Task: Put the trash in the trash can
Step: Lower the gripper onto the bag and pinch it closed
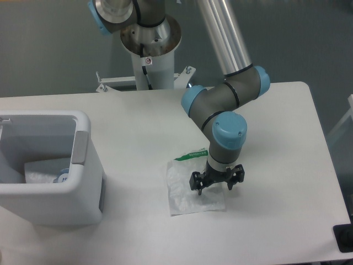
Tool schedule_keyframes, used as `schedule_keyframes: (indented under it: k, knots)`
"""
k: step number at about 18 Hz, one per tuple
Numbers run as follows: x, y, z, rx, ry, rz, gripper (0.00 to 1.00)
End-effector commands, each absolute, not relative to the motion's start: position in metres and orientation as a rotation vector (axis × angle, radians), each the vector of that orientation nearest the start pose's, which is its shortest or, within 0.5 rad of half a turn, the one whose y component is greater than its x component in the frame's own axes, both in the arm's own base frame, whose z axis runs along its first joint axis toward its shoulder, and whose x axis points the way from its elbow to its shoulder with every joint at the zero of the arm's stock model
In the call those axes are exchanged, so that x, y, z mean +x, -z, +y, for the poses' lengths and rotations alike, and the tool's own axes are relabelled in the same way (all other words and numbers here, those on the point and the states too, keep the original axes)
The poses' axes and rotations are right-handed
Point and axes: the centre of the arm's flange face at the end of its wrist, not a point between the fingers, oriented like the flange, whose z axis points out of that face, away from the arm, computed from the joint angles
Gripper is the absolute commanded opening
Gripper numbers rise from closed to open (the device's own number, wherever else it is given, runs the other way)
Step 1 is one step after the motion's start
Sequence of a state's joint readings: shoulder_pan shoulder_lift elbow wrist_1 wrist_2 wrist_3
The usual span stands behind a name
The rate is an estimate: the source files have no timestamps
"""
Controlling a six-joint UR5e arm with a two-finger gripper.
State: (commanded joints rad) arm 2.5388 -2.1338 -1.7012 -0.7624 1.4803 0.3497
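The flat clear plastic bag (185,190) with a green top strip lies on the white table, right of the trash can. My gripper (216,186) points straight down onto the bag's right part, fingers spread open on either side of it; whether they touch the plastic I cannot tell. The trash can (83,124), a big white bin, stands at the left edge. Inside it a bluish bottle cap (63,177) shows on crumpled clear plastic; the rest of the bottle is hidden by the wall.
The arm's white pedestal (150,61) rises behind the table's back edge. A dark object (345,238) sits at the table's front right corner. The table's right edge runs close to the arm's elbow side.
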Motion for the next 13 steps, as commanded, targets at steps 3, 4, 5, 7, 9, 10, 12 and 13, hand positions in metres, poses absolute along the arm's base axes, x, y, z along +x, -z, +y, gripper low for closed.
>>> schedule_keyframes:
  k: [3,4,5,7,9,10,12,13]
  knots:
    - [-0.4428,-0.1836,0.4815,-2.854,0.008,-0.908,0.86]
    - [-0.4428,-0.1836,0.4815,-2.854,0.008,-0.908,0.82]
    - [-0.4427,-0.1845,0.4814,-2.852,0.007,-0.909,0.79]
    - [-0.4421,-0.1855,0.4820,-2.852,0.004,-0.909,0.70]
    - [-0.4416,-0.1853,0.4821,-2.856,-0.002,-0.912,0.59]
    - [-0.4402,-0.1862,0.4833,-2.857,-0.005,-0.907,0.53]
    - [-0.4389,-0.1856,0.4838,-2.857,-0.001,-0.909,0.39]
    - [-0.4391,-0.1848,0.4838,-2.857,-0.003,-0.912,0.31]
